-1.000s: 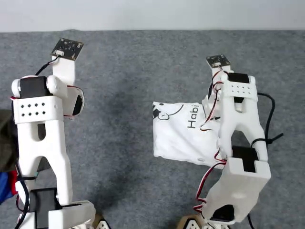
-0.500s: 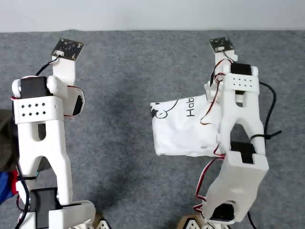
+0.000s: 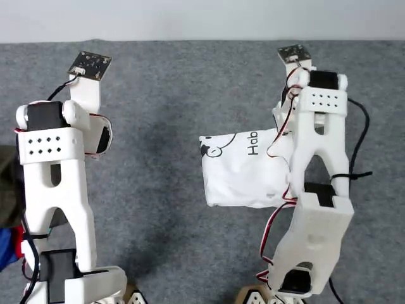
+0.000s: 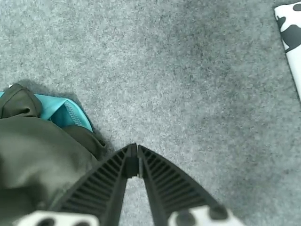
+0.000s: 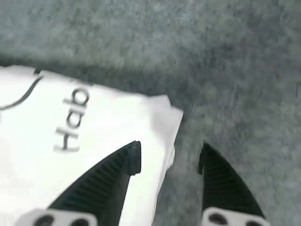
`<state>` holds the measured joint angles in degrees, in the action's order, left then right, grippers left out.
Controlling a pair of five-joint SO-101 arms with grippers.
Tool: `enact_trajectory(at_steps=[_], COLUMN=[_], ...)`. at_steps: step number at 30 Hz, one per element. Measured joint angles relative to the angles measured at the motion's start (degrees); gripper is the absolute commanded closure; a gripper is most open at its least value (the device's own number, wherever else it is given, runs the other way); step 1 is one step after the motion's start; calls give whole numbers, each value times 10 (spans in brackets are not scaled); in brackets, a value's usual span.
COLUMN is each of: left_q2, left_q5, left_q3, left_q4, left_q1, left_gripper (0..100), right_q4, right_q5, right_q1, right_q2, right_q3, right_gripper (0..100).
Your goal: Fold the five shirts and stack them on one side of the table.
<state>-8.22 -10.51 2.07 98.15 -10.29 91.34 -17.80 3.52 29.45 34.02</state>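
Observation:
A folded white shirt (image 3: 243,171) with black print lies on the grey carpet right of centre, and the right arm (image 3: 319,126) reaches over its right side. In the right wrist view my right gripper (image 5: 169,157) is open astride the shirt's edge (image 5: 160,122), one finger (image 5: 127,162) over the cloth and the other finger (image 5: 211,165) over bare carpet. My left gripper (image 4: 137,157) is shut and holds nothing, hovering over the carpet next to a dark olive shirt (image 4: 42,160) that lies on a teal shirt (image 4: 70,113).
A pile of dark clothes (image 3: 6,183) with a blue piece (image 3: 5,247) sits at the table's left edge beside the left arm (image 3: 50,145). A corner of the white shirt (image 4: 291,33) shows in the left wrist view. Grey carpet (image 3: 164,114) covers the table.
The right arm has stretched toward the far side of the table. The white shirt's right part has shifted toward the far side, turning it slightly counterclockwise. The left arm has kept still.

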Motion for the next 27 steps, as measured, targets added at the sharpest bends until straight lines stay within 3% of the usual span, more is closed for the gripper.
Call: enact_trajectory(at_steps=[6,13,20,27], left_q2=[0,-44,-107,-116], left_q5=[0,0,-1,-30], left_q3=[0,0,-21,-67], left_q4=[6,7,8,9], left_q1=[-1,-57,-126,-142], left_gripper=[995,995,995,995], right_q4=[91,91,84,-25], right_q5=[0,-1,18,30], right_q1=[-41,-112,-229,-270], right_q2=[-32,-85,-93,-82], right_q3=[4,-101,-185,-290], right_gripper=[996,988,988,988])
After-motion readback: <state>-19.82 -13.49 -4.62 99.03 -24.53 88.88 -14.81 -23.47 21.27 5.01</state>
